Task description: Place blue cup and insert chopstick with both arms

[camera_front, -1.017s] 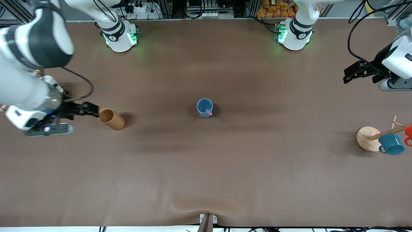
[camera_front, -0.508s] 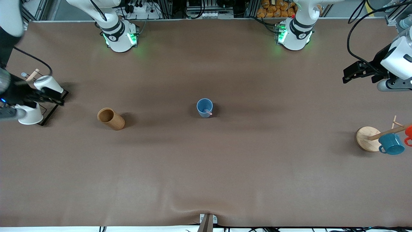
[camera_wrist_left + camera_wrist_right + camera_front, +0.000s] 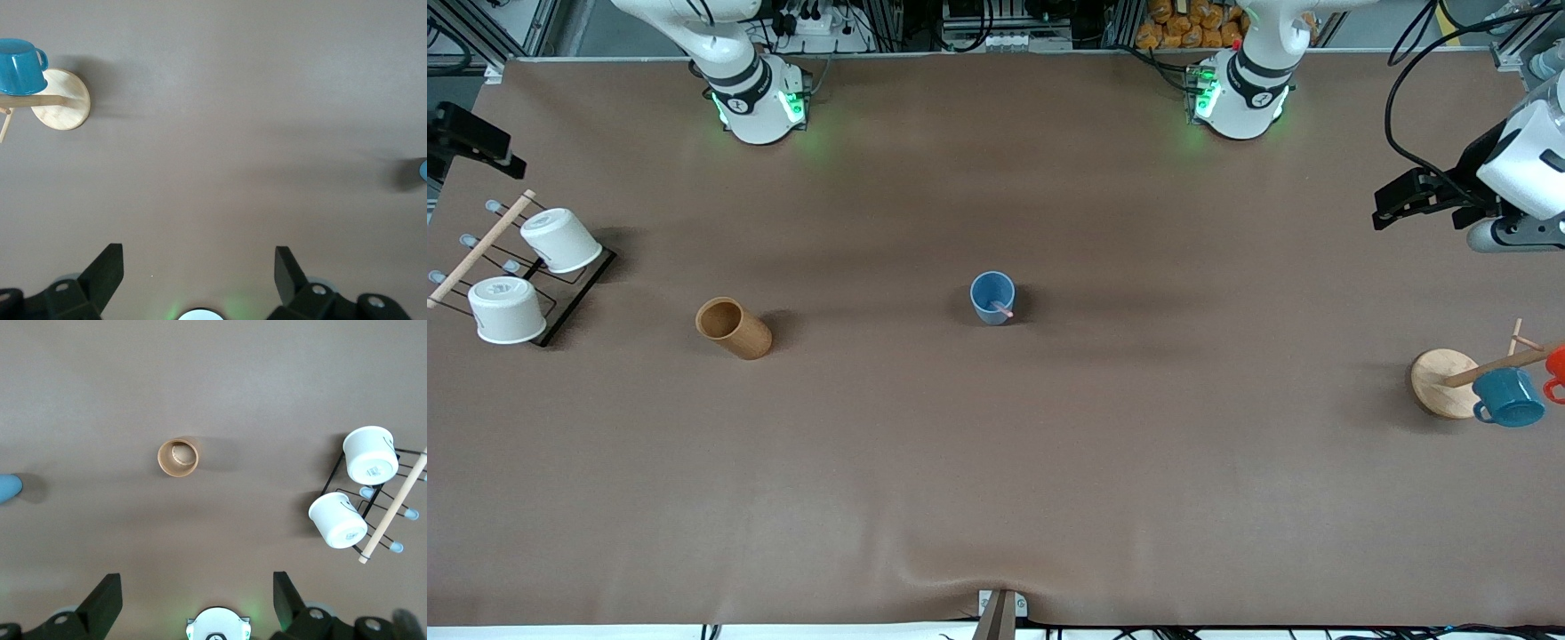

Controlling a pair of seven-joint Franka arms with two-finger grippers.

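The blue cup (image 3: 992, 296) stands upright at the middle of the table. The pale pink chopstick (image 3: 1003, 310) stands in it, leaning on the rim. An edge of the cup shows in the left wrist view (image 3: 423, 170) and in the right wrist view (image 3: 8, 488). My left gripper (image 3: 1383, 212) is open and empty, up over the left arm's end of the table; its jaws show wide apart in the left wrist view (image 3: 198, 267). My right gripper (image 3: 480, 142) is open and empty, up over the right arm's end of the table, with jaws wide apart in its wrist view (image 3: 197, 593).
A brown wooden cup (image 3: 734, 328) stands toward the right arm's end. A black wire rack (image 3: 574, 289) with two white cups (image 3: 560, 240) and a wooden dowel (image 3: 480, 249) is at that end. A wooden mug stand (image 3: 1443, 382) with a teal mug (image 3: 1507, 397) is at the left arm's end.
My right gripper has left the brown wooden cup and drawn up and away to the table's end, uncovering the white-cup rack. The left arm has hardly moved. Cup and chopstick are unmoved.
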